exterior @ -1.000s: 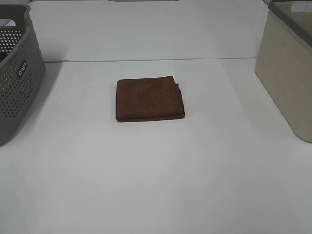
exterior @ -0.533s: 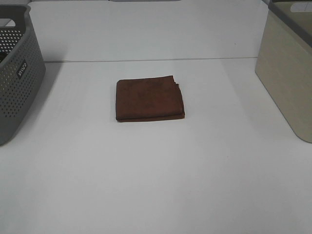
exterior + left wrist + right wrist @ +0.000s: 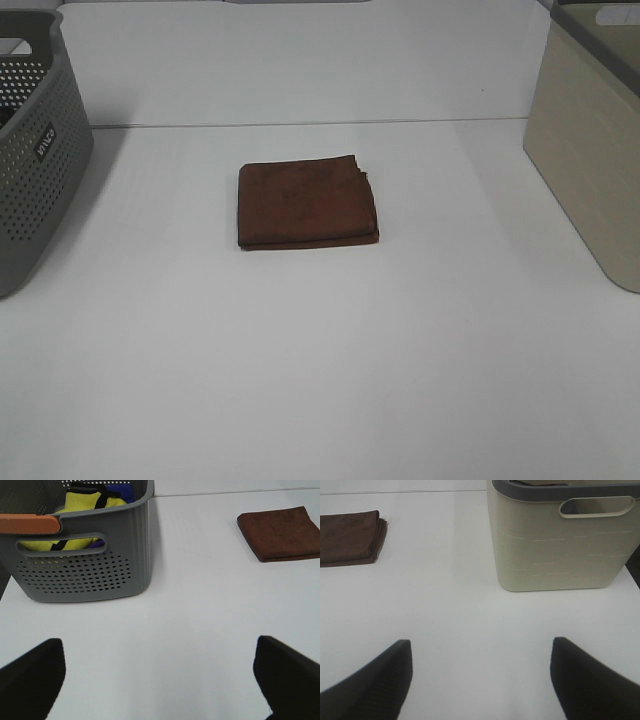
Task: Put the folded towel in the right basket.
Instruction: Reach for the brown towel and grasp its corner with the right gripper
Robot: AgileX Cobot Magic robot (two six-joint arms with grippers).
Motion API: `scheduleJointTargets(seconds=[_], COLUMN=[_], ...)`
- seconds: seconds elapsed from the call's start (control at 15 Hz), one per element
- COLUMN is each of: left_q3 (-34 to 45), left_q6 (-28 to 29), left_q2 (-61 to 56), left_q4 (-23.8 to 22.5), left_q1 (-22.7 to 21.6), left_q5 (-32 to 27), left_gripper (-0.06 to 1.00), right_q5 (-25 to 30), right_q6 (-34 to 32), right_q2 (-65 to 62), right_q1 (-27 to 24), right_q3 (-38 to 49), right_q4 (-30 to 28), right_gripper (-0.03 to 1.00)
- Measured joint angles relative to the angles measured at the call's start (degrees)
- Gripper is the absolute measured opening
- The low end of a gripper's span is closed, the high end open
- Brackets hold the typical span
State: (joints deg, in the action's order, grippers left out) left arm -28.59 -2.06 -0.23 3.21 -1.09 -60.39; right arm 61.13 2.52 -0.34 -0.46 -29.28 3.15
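The towel (image 3: 307,204) is brown cloth, soft and a bit fuzzy, with no shine. The table (image 3: 320,370) under it is white, smooth and flat, with only a faint shine. The grey basket (image 3: 30,180), left of the towel, is dull plastic full of little round holes. Yellow cloth (image 3: 85,502) lies inside it. The cream basket (image 3: 590,170), right of the towel, is smooth plastic with a dark grey rim. The right gripper (image 3: 480,677) has black fingers (image 3: 375,680), dull, with fine lines across them.
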Motion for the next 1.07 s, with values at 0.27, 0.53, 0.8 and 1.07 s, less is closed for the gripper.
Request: scheduleJointTargets(seconds=[0.27, 0.53, 0.8, 1.07], left_q3=[0.0, 0.0, 0.0, 0.0], left_q6=[0.0, 0.0, 0.0, 0.0], left_q2=[0.0, 0.0, 0.0, 0.0], left_q4=[0.0, 0.0, 0.0, 0.0], left_q1=[0.0, 0.0, 0.0, 0.0], left_q5=[0.0, 0.0, 0.0, 0.0], left_gripper=[0.97, 0.97, 0.97, 0.97], right_q5=[0.0, 0.0, 0.0, 0.0], right_q6=[0.0, 0.0, 0.0, 0.0], right_q2=[0.0, 0.0, 0.0, 0.0], right_q1=[0.0, 0.0, 0.0, 0.0], right_q3=[0.0, 0.0, 0.0, 0.0], right_q4=[0.0, 0.0, 0.0, 0.0], right_gripper=[0.73, 0.73, 0.73, 0.73])
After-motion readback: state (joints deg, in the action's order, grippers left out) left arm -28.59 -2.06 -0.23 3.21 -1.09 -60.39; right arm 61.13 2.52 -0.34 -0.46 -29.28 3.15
